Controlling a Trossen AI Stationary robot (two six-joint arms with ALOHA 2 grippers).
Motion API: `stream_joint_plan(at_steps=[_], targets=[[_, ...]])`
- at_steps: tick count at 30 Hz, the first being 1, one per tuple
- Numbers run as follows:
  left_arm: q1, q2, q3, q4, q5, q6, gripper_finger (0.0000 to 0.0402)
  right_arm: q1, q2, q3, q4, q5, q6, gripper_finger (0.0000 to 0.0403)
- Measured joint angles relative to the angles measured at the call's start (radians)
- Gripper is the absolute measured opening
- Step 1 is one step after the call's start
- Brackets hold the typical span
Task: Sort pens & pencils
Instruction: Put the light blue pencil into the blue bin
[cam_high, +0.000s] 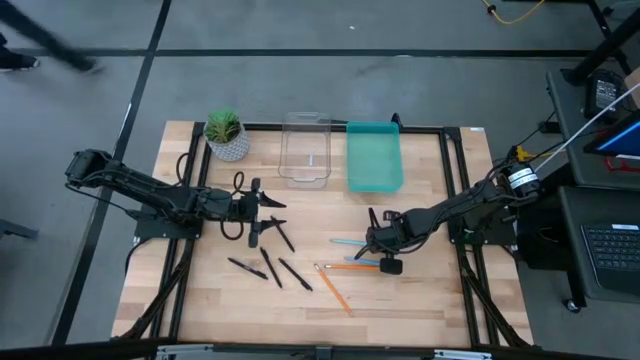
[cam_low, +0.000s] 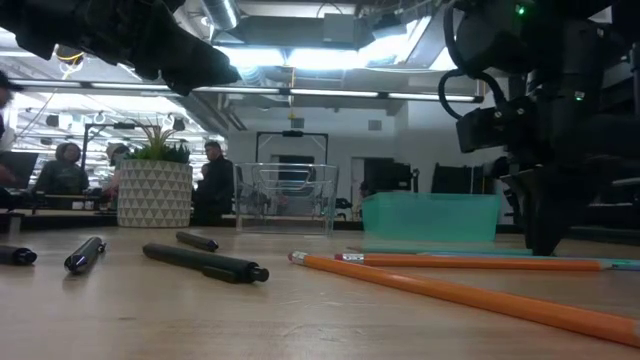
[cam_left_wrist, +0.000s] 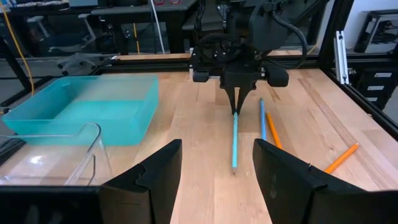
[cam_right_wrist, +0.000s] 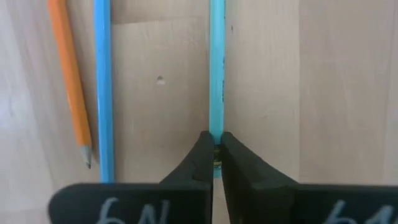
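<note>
lab/workshop | ceiling strip lights (cam_low: 300, 95) | workbenches (cam_left_wrist: 143, 15) | people (cam_low: 215, 175)

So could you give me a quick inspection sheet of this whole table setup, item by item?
Surface: wooden table, framed by black rails.
Job's things: black pens lie scattered left of centre; orange and light blue pencils lie right of centre. One light blue pencil is pinched at its end by the right hand.
Clutter: potted plant, clear bin and teal bin along the far edge; both bins look empty.
Grippers: right hand shut on the pencil at table level; left hand open, above the pens.
Cables: black loops by the left arm; yellow cable on the floor.
Surroundings: people beyond the table.
</note>
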Motion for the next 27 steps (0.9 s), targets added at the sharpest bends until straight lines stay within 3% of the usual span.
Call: stream_joint_plan(at_steps=[21,24,27], targets=[[0.000,0.000,0.000,0.002,0.000,0.000,0.0192,-0.002,-0.145,-0.007,0.022,0.000,0.038,0.0001],[0.000,0.000,0.000,0.002,0.000,0.000,0.0192,-0.002,-0.146,-0.006,0.044,-0.014,0.044,0.0025],[0.000,0.000,0.000,0.002,0.000,0.000,0.0192,-0.002,-0.146,-0.006,0.037,-0.017,0.039,0.0074]])
